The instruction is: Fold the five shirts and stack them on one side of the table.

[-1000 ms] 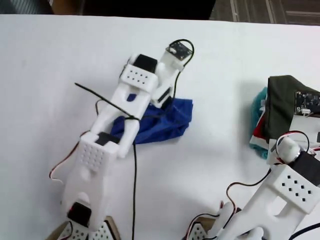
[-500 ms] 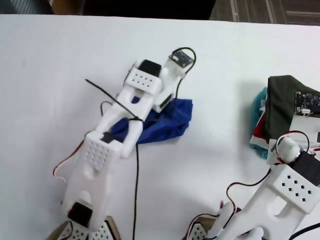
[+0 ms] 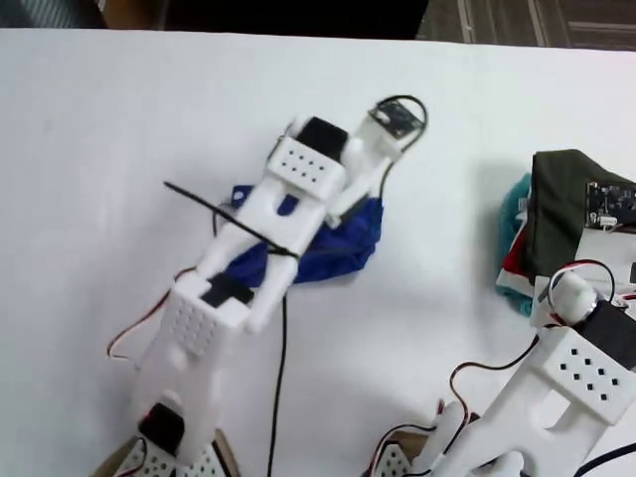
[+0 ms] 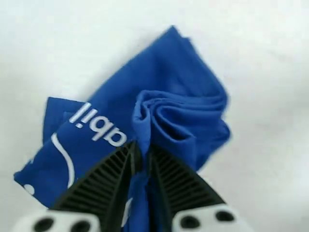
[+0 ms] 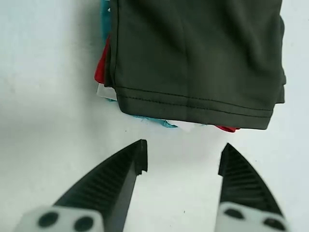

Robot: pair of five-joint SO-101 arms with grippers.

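The blue shirt [image 4: 183, 96] is seen crumpled near the middle of the white table [image 3: 119, 119]. A bunched fold of it is pinched between the nearly closed fingers of the left gripper [image 4: 142, 154], whose arm is stretched over the cloth in the high view. At about 3 o'clock from it, by the table's edge, a stack of folded shirts [image 3: 522, 248] is found. The stack is topped by a dark grey shirt [image 5: 198, 53], and teal, red and white edges are shown beneath. The right gripper [image 5: 182, 157] is held spread wide over bare table just beside the stack.
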